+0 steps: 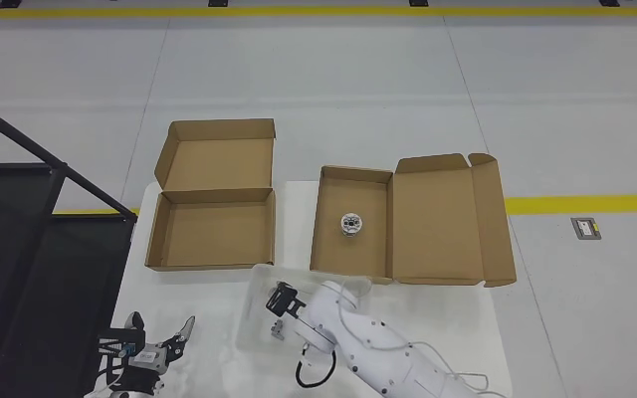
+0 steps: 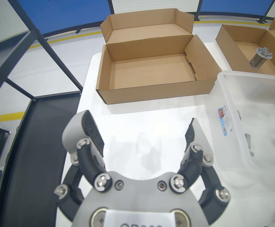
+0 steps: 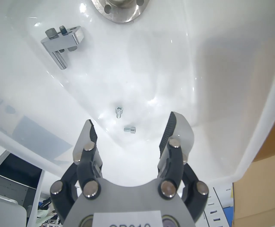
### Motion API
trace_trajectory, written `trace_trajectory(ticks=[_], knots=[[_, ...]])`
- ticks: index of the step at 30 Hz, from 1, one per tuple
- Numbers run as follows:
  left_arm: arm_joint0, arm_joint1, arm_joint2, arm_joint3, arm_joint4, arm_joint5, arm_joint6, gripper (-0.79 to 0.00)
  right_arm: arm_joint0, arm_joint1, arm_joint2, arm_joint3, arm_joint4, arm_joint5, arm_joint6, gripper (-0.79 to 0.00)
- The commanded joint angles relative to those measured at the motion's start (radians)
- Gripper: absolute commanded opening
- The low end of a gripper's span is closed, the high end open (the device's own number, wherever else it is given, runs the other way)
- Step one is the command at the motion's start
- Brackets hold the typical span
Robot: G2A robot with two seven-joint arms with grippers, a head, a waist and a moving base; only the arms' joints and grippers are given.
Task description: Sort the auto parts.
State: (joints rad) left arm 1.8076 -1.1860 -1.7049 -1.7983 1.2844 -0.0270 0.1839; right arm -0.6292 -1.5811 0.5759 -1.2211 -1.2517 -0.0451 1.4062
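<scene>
A clear plastic bin [image 3: 214,86] holds several metal parts: two small socket screws [image 3: 118,111] [image 3: 130,129], a chrome bracket [image 3: 62,43] and a round flange [image 3: 120,10]. My right gripper [image 3: 131,124] hangs open just above the two screws, inside the bin, with nothing between its fingers. In the top view the right gripper [image 1: 284,298] is over the bin [image 1: 254,318]. My left gripper [image 2: 139,124] stands open and empty above bare table, left of the bin [image 2: 247,103]; from above, the left gripper [image 1: 161,328] is near the table's front left corner.
An empty cardboard box [image 1: 211,231] with its lid back sits at the left rear [image 2: 150,66]. A second open box [image 1: 350,189] to its right holds one upright cylindrical metal part [image 1: 351,223] [image 2: 260,58]. A black rack [image 1: 50,259] borders the table's left side.
</scene>
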Motion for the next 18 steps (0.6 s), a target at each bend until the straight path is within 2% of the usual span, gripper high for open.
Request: trace_trajectory(ticks=[1, 4, 7, 8, 9, 10, 18], knots=[[0.0, 0.0, 0.0, 0.0, 0.0, 0.0, 0.0, 0.0, -0.001, -0.004, 0.004, 0.02, 0.009, -0.003, -0.01, -0.191], [0.0, 0.0, 0.0, 0.0, 0.0, 0.0, 0.0, 0.0, 0.0, -0.009, 0.013, 0.055, 0.018, -0.006, -0.024, -0.209], [0.0, 0.0, 0.0, 0.0, 0.0, 0.0, 0.0, 0.0, 0.002, -0.014, 0.019, 0.084, 0.029, -0.014, -0.04, -0.28], [0.0, 0.0, 0.0, 0.0, 0.0, 0.0, 0.0, 0.0, 0.002, -0.016, 0.021, 0.093, 0.033, -0.015, -0.046, -0.311], [0.0, 0.0, 0.0, 0.0, 0.0, 0.0, 0.0, 0.0, 0.001, -0.018, 0.023, 0.101, 0.036, -0.011, -0.049, -0.394], [0.0, 0.0, 0.0, 0.0, 0.0, 0.0, 0.0, 0.0, 0.001, -0.02, 0.023, 0.107, 0.037, -0.011, -0.052, -0.422], [0.0, 0.0, 0.0, 0.0, 0.0, 0.0, 0.0, 0.0, 0.005, -0.036, 0.021, 0.135, 0.039, -0.012, -0.052, -0.437]])
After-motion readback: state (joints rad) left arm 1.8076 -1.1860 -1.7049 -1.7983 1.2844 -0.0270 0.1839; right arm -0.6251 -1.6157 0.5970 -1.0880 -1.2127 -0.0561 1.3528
